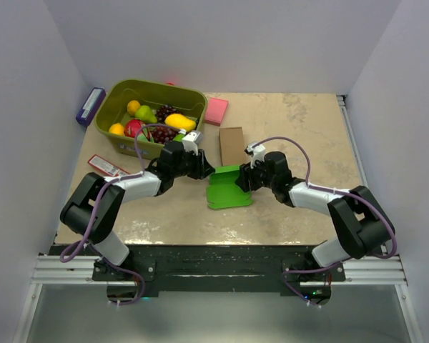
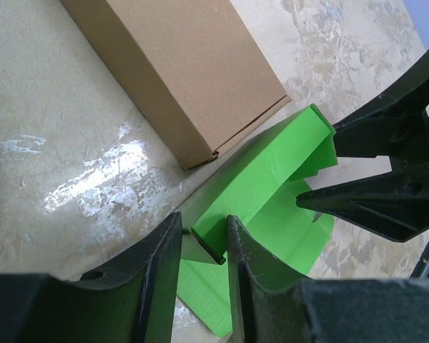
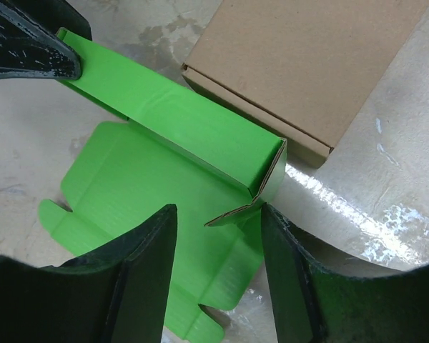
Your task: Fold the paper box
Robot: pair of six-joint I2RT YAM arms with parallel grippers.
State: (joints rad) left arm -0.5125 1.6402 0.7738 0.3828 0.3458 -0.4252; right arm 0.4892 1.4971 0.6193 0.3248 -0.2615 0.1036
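Tabletop (image 1: 307, 128), left hand (image 2: 204, 230) pinching paper box (image 2: 272, 179)

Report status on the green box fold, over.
Left gripper shut on paper box, one end of raised wall. Right gripper open around other end. Rest of blank flat on table. Close behind wall: brown cardboard box.

The paper box (image 1: 229, 191) is bright green, the cardboard box (image 1: 232, 145) plain brown, the pad (image 1: 216, 111) pink, the basket (image 1: 106, 108) olive. The surface (image 1: 307, 128) is beige, marbled. The left claw (image 2: 204, 246) and right claw (image 3: 218, 218) are black.
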